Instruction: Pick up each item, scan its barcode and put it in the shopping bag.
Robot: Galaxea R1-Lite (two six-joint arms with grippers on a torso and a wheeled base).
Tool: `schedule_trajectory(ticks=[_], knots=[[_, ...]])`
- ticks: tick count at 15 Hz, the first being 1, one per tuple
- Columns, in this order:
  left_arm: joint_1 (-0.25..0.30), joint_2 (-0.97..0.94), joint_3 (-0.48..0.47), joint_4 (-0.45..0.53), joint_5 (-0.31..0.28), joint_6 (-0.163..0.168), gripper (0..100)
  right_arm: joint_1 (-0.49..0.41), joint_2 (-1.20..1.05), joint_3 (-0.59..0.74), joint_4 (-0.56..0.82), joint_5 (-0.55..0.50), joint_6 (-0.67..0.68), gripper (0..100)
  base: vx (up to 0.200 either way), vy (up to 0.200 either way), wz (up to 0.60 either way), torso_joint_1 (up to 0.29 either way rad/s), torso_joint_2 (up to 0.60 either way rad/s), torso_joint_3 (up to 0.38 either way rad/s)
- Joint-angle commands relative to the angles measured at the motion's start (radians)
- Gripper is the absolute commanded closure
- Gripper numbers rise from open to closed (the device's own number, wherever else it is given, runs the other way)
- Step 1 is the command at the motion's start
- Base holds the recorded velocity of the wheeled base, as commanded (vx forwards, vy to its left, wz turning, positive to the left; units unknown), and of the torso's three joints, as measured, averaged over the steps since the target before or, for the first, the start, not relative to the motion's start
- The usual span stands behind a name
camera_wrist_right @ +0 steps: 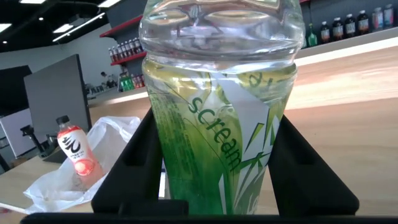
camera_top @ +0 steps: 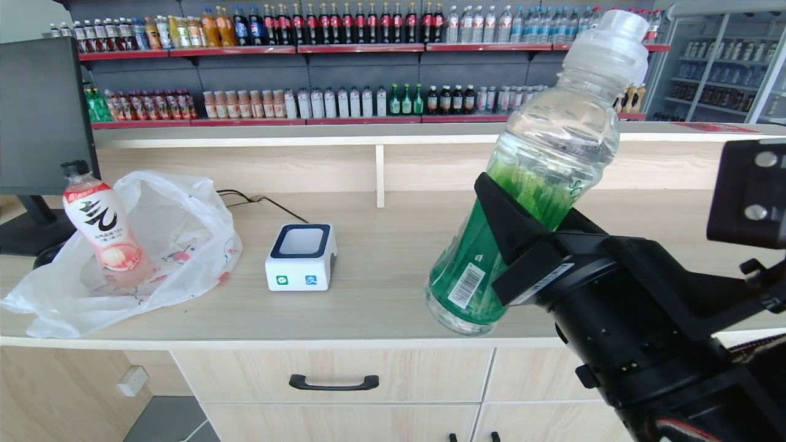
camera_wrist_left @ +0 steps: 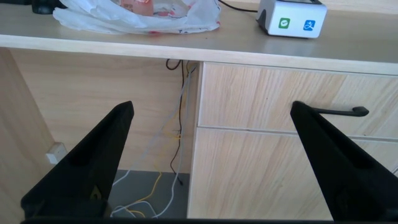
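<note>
grip of right claw (camera_top: 523, 215) clamped round green bottle (camera_top: 552, 141), tilted, barcode outward, presumably for scanner (camera_top: 302, 256); left claw (camera_wrist_left: 211, 109) spread wide.

green bottle (camera_top: 546, 166): clear neck | pink bottle (camera_top: 104, 227): black cap | bag (camera_top: 190, 239): translucent white | scanner (camera_top: 302, 258): white, navy rim

Shop (drink shelves (camera_top: 368, 48), checkout counter (camera_top: 381, 270))
</note>
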Motion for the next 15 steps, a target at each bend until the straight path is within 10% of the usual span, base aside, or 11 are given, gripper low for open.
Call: schedule_trajectory(ticks=[1,15], knots=[[0.001,0.000,0.000,0.000,-0.001,0.000,0,-0.069,-0.013,0.033,-0.002,0.082,0.022,100,0.000,0.000,0.00,0.000,0.00,0.000],[-0.001,0.000,0.000,0.003,-0.001,0.001,0,-0.287,-0.057,0.317,-0.002,0.203,0.032,100,0.000,0.000,0.00,0.000,0.00,0.000]])
